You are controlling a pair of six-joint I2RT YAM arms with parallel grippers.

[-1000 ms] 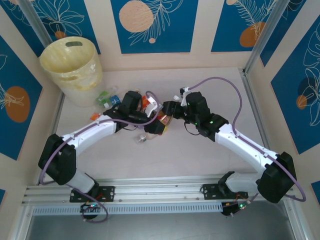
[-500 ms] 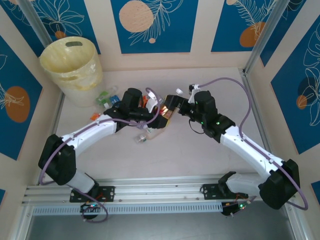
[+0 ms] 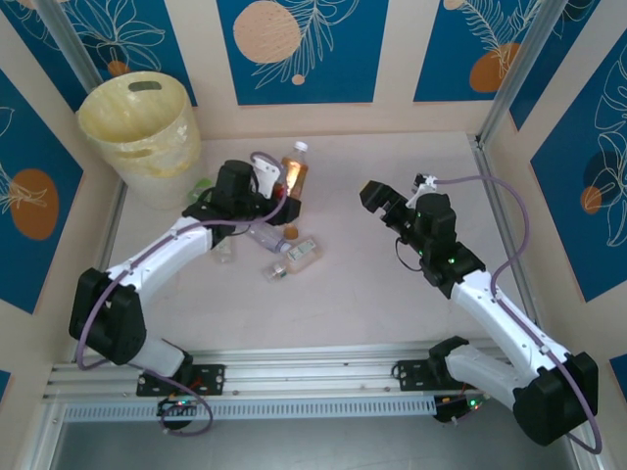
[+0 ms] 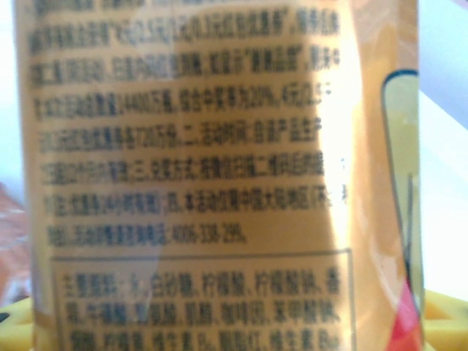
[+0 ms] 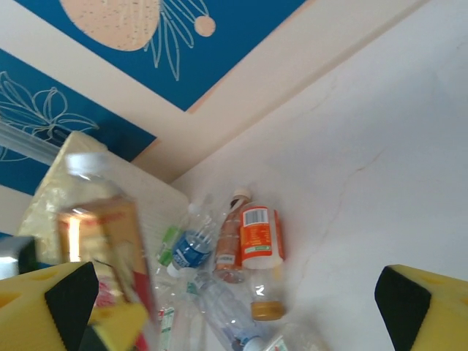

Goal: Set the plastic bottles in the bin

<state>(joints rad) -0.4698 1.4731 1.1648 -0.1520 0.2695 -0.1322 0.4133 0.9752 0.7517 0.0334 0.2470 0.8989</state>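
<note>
Left gripper point(image 3: 284, 194) clasps the amber bottle point(image 3: 293, 168) upright, short of the bin point(image 3: 137, 122).
Light, thin-walled, probably crushable (and slick): grip mid-body, gently. Right gripper point(image 3: 376, 195) gapes empty.

White arms point(image 3: 162, 253), black joints point(image 3: 116, 315), purple cables point(image 3: 470, 179); yellow-padded right tool point(image 5: 234, 303).

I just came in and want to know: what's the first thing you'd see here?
The left gripper holds an amber bottle with a white cap upright, near the tall pale yellow bin in the far left corner. More bottles lie scattered beside it, and the right gripper hangs open to the right.
</note>
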